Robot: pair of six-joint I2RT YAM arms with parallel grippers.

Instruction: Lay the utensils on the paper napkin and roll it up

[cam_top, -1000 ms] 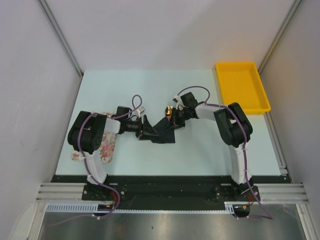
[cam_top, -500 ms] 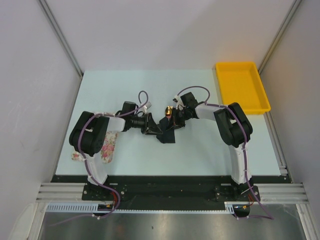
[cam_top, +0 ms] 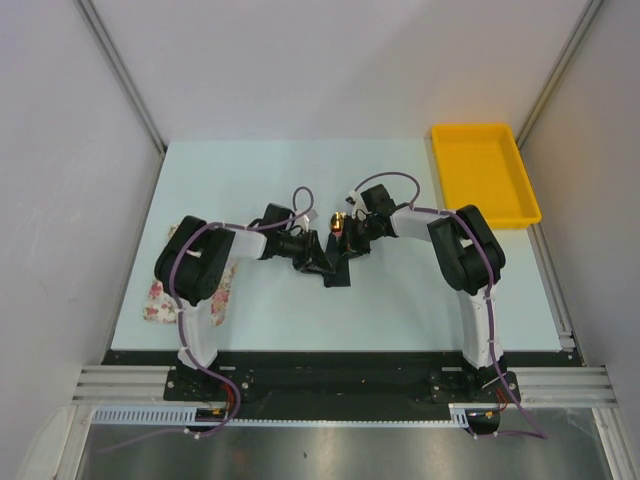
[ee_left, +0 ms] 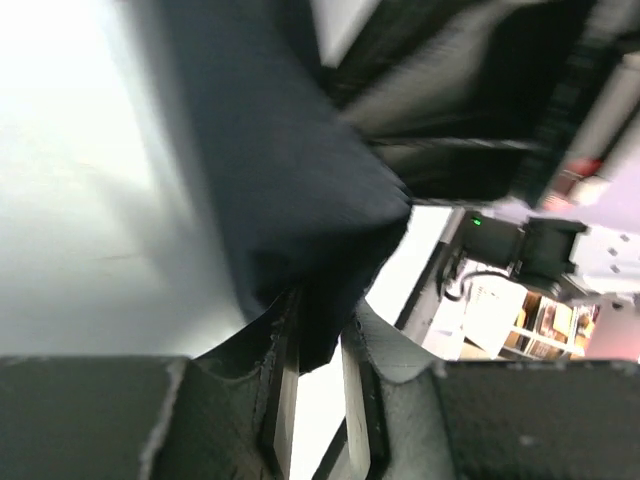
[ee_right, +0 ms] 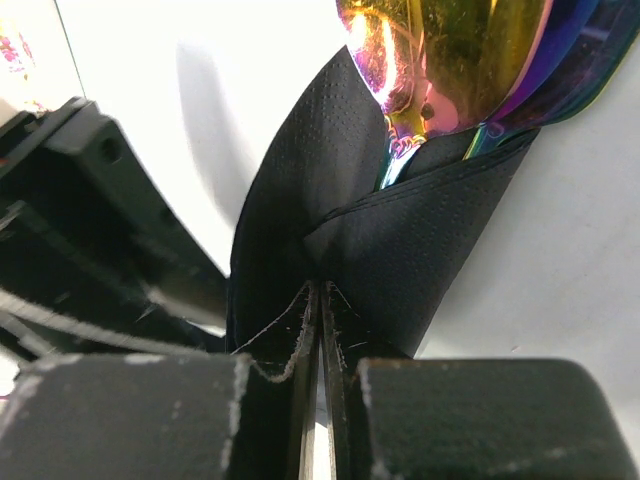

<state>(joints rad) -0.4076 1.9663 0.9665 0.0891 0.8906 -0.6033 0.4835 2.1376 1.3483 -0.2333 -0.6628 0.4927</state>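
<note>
Pale table [cam_top: 400,300] underneath: left gripper [ee_left: 318,335] pinches the napkin [ee_right: 400,250] edge to wrap it; right gripper [ee_right: 318,300] clamps the fold, cutlery [ee_right: 440,60] just beyond its fingertips.

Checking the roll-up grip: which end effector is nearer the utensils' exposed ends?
Right. The right end effector pinches the napkin right beside the utensils; the left end effector grips the napkin's opposite side, farther from them.

The paper napkin [ee_right: 400,250] is plain black. The utensils [ee_right: 440,60] shine gold with rainbow tints. The tray [cam_top: 484,175] is yellow, the mat [cam_top: 158,302] pink-floral
</note>
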